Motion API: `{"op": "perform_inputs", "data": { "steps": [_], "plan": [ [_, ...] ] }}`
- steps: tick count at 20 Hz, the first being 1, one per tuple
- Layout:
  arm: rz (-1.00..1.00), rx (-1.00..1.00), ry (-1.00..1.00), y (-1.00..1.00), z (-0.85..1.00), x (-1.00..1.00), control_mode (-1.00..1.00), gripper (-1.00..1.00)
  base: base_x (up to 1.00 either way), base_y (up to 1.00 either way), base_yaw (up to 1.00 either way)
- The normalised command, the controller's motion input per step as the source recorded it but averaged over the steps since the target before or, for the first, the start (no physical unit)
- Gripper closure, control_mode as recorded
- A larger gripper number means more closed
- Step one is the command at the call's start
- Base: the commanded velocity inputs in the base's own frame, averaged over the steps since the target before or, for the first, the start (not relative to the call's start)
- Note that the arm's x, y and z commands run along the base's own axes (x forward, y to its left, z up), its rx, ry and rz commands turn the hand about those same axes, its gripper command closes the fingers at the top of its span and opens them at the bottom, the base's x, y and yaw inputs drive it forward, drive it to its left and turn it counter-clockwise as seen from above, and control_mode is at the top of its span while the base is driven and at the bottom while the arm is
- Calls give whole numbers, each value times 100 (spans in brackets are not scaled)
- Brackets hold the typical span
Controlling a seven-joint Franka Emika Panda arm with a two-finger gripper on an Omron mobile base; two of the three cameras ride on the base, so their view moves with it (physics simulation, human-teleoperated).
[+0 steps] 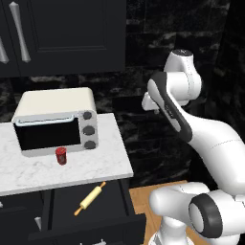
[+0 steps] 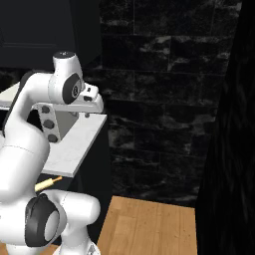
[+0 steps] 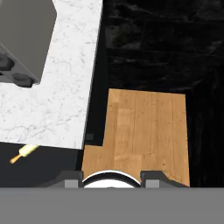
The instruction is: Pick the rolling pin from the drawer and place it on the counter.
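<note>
1. Rolling pin (image 1: 89,198): lies diagonally in the open drawer (image 1: 115,217), lower centre of the left base view, below the counter (image 1: 95,165) edge
2. Gripper (image 1: 149,101): raised at centre right, well apart from the pin; its fingers are apart
3. Handling, judged: rigid, light, smooth wood that may roll; grasp across the pale mid-barrel, not the small end handles
4. Toaster oven (image 1: 55,122) and red can (image 1: 61,155): on the counter, centre left
</note>
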Motion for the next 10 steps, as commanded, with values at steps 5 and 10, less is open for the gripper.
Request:
{"op": "perform_inputs", "data": {
  "steps": [5,10],
  "plan": [
    [0,0,0,8,-26,0,-100,-100,0,0,0],
    [0,-2,-1,72,-47,0,-100,-100,0,0,0]
  ]
}}
